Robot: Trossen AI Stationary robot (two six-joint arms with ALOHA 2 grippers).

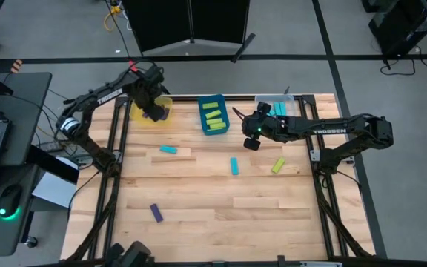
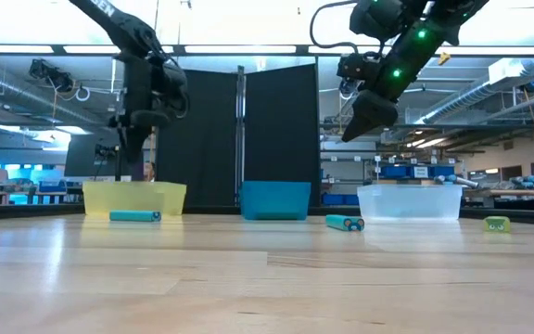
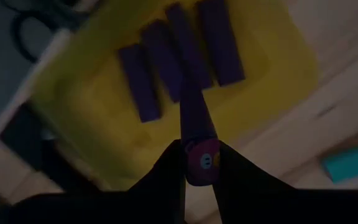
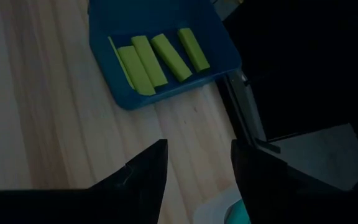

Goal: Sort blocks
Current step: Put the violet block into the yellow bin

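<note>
A purple block (image 3: 196,127) is gripped by the left pincer (image 3: 199,163) over the yellow bin (image 1: 151,113).
Its end carries a small printed face; the right pincer (image 4: 197,163) is held wide and empty.

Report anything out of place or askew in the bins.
Nothing stands out. Purple bars lie side by side in the yellow bin, lime bars in the blue bin. The left gripper holds another purple bar above the yellow bin.
</note>
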